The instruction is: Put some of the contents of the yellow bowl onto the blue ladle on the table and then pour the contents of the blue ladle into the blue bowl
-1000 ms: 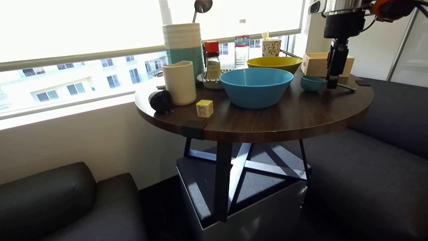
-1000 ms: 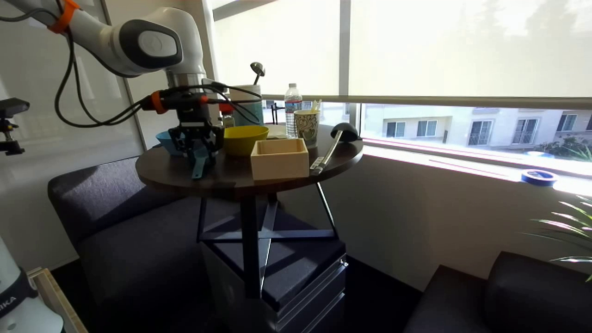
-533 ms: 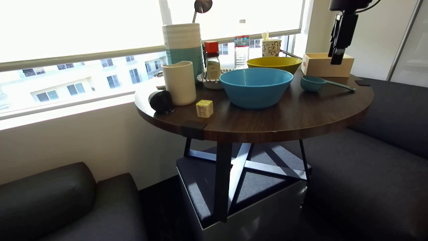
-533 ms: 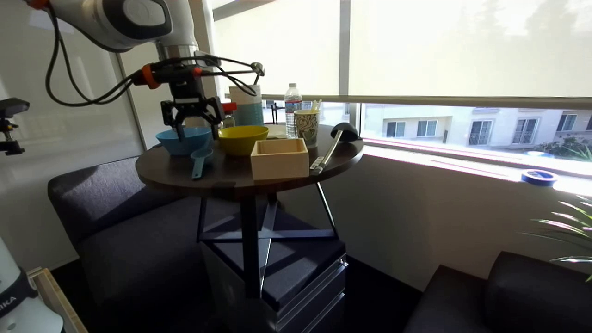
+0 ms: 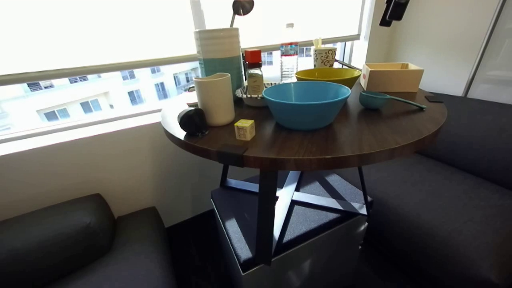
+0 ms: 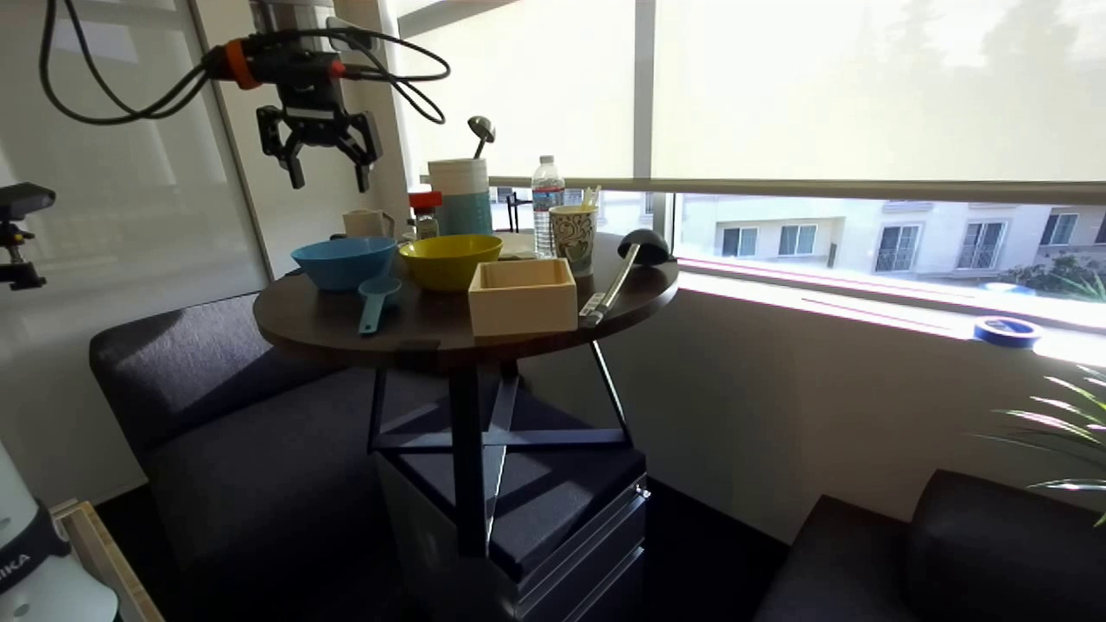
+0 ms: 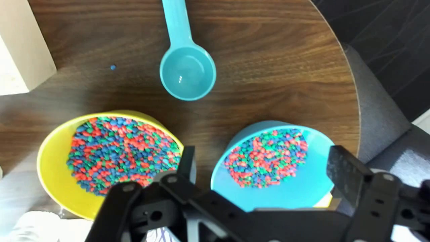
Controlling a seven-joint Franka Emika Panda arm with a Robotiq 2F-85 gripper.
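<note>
The blue ladle (image 7: pixel 188 73) lies on the table (image 7: pixel 285 67), its cup upright and empty and its blue handle pointing away from the bowls. It also shows in both exterior views (image 5: pixel 374 100) (image 6: pixel 371 307). The yellow bowl (image 7: pixel 53 164) and the blue bowl (image 7: pixel 299 190) both hold red, green and blue pellets. The bowls also show in an exterior view, yellow (image 6: pixel 451 265) beside blue (image 6: pixel 346 263). My gripper (image 6: pixel 330 179) is open and empty, high above the table. In the wrist view my gripper (image 7: pixel 263 163) has its fingers apart over the blue bowl.
A wooden box (image 6: pixel 523 302) stands near the ladle. A black ladle (image 6: pixel 644 246), patterned cup (image 6: pixel 573 238), water bottle (image 6: pixel 546 203), tall crock (image 5: pixel 220 56), red-capped jar (image 5: pixel 255 76), white mug (image 5: pixel 216 100) and letter block (image 5: pixel 245 130) are also on the table. One pellet (image 7: pixel 113 67) lies loose.
My gripper was down at the ladle a second ago with its fingers closer together. It has opened and risen well above the table. The ladle stays on the table.
</note>
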